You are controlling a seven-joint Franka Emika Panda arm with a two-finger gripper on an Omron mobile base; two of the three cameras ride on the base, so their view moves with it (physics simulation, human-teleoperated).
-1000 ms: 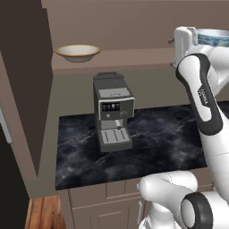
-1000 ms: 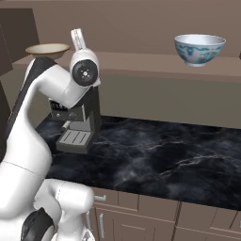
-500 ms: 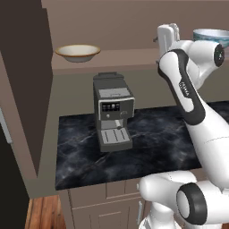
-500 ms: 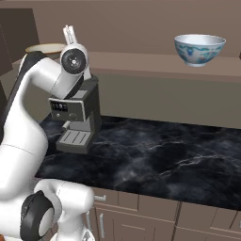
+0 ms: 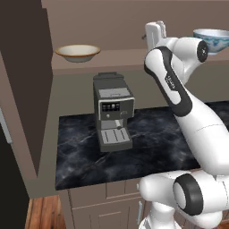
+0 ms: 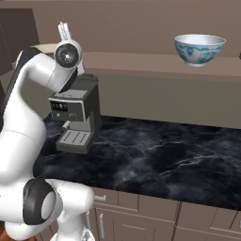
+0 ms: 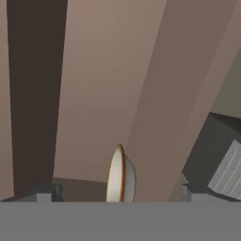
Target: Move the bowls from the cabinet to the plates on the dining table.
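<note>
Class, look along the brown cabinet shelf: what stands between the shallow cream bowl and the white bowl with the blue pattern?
In the left base view, only the robot's open gripper rises between the cream bowl and the blue-patterned bowl; the shelf itself looks bare.

shelf [image 5: 120,62]: cream bowl [image 5: 77,52] at left, floral bowl [image 6: 199,49] at right (well apart) | table [image 6: 155,160]: black marble, coffee machine [image 5: 113,112] standing on it

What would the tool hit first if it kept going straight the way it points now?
Probably the cream bowl: in the hand view it sits dead ahead between the open tool's tips, seen edge-on on the cabinet shelf. Depth is unclear; the cabinet's back wall lies behind it.
</note>
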